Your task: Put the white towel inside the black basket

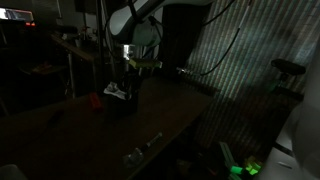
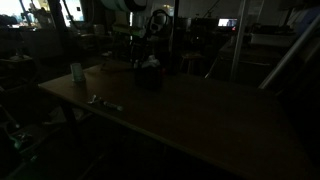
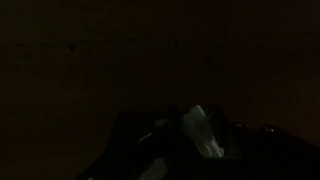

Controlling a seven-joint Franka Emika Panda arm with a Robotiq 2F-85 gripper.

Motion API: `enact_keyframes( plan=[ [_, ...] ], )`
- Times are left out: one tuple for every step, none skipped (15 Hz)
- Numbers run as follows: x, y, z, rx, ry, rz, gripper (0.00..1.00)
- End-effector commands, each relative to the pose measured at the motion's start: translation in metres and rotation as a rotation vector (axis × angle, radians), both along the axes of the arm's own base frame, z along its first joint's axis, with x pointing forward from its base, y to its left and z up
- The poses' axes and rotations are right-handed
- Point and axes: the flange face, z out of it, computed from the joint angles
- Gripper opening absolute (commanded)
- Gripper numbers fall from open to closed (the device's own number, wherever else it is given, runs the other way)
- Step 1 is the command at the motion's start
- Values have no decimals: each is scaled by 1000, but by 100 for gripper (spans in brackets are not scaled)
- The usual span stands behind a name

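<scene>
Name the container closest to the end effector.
The black basket, directly below the end effector; the pale cup stands well apart from both.

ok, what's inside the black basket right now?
A white towel shows at the top of the black basket in both exterior views. The wrist view shows pale cloth too. Everything below the rim is hidden by the basket walls and the darkness, so I can't tell how deep it sits.

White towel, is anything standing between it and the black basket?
Nothing visible does. The white towel already lies at the open top of the black basket, with nothing between them. The pictures are very dark, so small obstructions could go unseen.
</scene>
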Motion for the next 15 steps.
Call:
enact_keyframes(
  plan=[
    [-1, -3, 9, 14, -13, -1, 5],
    [-1, -3, 10, 11, -15, -1, 2],
    [-1, -3, 12, 10, -21, 1, 0],
    [-1, -3, 16, 5, -31, 2, 0],
    [0, -3, 24, -2, -50, 6, 0],
    [1, -3, 31, -5, -68, 9, 2],
    [3, -2, 42, -17, -92, 17, 2],
    [5, -1, 49, -22, -108, 21, 2],
    [9, 1, 60, -35, -132, 31, 2],
    [11, 2, 67, -45, -150, 39, 2],
    [14, 3, 74, -54, -168, 50, 2],
    [17, 6, 78, -62, -180, 60, 2],
    [19, 9, 78, -67, -186, 72, 2],
    [20, 11, 78, -75, -188, 82, 2],
    [21, 14, 75, -77, -189, 90, 2]
  ],
)
